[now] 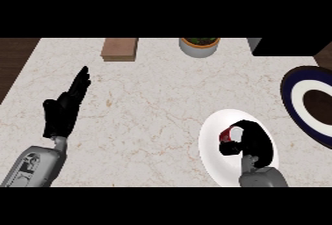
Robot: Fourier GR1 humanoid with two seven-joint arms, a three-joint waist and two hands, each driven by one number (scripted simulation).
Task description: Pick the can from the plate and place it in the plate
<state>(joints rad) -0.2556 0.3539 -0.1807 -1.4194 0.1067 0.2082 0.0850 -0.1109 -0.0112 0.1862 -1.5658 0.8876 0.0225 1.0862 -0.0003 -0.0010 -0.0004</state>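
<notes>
A white plate [217,149] lies on the counter at the lower right. On it is a red can [226,134], mostly covered by my right hand [254,141], whose fingers curl round it. A second plate [295,99], dark blue with a white ring and dark centre, sits at the right edge, partly cut off. My left hand [65,107] rests open on the left side, fingers straight and pointing away, far from both plates.
A wooden block [119,48] lies at the back edge of the marble counter. Beside it to the right stands a white pot with a plant [199,46]. A black object [288,46] fills the back right corner.
</notes>
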